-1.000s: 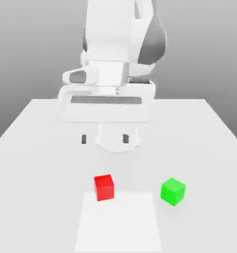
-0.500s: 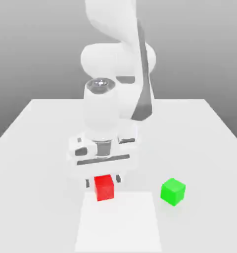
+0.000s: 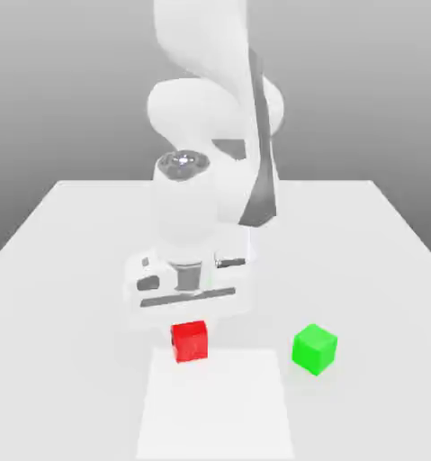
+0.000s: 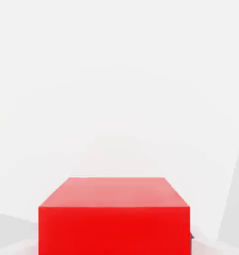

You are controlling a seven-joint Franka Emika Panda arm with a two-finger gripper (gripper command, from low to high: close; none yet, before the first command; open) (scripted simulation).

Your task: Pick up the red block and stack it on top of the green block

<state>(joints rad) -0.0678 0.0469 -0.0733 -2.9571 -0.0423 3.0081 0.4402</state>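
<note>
The red block is held between the closed jaws of the gripper, which were spread around it a moment earlier, at the edge of the white patch, with open table left between it and the green block, unmoved at the exterior view's right.

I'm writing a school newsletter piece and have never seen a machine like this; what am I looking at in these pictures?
This is a simulated robot: one white jointed arm ending in a two-fingered claw. The exterior view looks at the scene from off the arm; the hand view looks out from its hand. On the pale table sit a red cube and, toward the exterior view's right, a green cube. The claw is closed on the red cube, which looks to be at table level.
</note>
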